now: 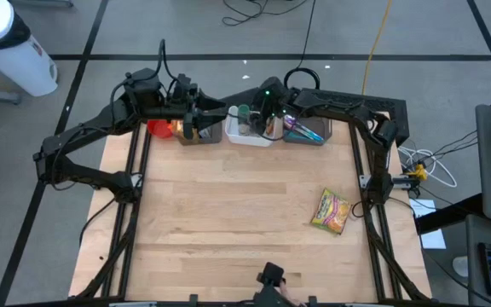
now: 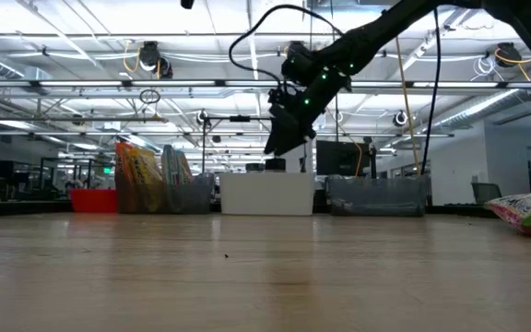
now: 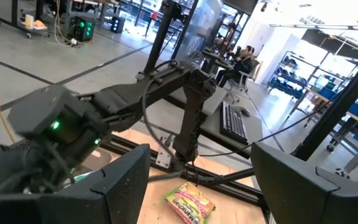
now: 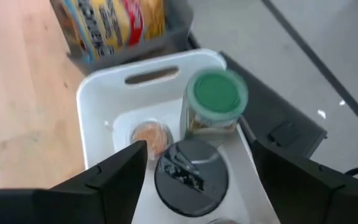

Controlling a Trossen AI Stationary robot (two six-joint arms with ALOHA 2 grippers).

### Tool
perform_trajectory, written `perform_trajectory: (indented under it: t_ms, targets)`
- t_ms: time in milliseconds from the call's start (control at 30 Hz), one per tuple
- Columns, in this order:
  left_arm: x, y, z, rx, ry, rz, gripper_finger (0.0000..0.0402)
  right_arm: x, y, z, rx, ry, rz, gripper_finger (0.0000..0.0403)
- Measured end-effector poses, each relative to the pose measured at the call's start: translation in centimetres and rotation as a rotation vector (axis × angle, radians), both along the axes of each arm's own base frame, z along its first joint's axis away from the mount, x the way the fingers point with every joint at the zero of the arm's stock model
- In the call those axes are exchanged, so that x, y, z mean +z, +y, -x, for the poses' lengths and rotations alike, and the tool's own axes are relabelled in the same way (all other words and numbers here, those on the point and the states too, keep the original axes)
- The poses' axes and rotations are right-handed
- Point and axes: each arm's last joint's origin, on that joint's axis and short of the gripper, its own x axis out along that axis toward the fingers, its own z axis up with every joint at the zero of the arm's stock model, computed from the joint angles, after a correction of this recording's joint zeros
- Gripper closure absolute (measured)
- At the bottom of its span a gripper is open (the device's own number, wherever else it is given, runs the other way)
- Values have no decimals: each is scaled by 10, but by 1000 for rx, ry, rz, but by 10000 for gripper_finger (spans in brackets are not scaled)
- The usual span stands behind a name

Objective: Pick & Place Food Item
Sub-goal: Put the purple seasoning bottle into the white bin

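1. High view: a yellow-green food packet (image 1: 331, 211) is seen lying flat on the wooden table (image 1: 228, 213), near its right edge and well apart from the bins. Along the far edge a dark bin (image 1: 201, 133), a white bin (image 1: 247, 135) and a grey bin (image 1: 307, 133) are lined up. The right gripper (image 1: 261, 115) is held over the white bin; the left gripper (image 1: 196, 119) is held over the dark bin.

2. Low view: the packet (image 2: 529, 208) is seen at the far right. The right gripper (image 2: 279, 138) is tilted downward above the white bin (image 2: 267, 195), nothing grasped.

3. Left wrist view: the left fingers (image 3: 123, 180) are spread, empty; the packet (image 3: 188, 204) is seen between them, farther off.

4. Right wrist view: the right fingers (image 4: 114, 171) are parted and empty over the white bin (image 4: 95, 99), in which a green-lidded jar (image 4: 215, 102) and a dark-lidded container (image 4: 190, 174) are held.
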Motion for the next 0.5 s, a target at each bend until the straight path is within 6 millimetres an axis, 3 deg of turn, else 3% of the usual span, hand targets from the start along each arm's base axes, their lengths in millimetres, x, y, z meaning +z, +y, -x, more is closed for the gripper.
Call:
perform_trajectory:
  t_ms: [300,500]
  targets:
    - [-1,0,0,1,5,3,121,37,4,8,-59,-146,13,130]
    - [-1,0,0,1,6,4,121,32,5,10,-61,-105,-13,201]
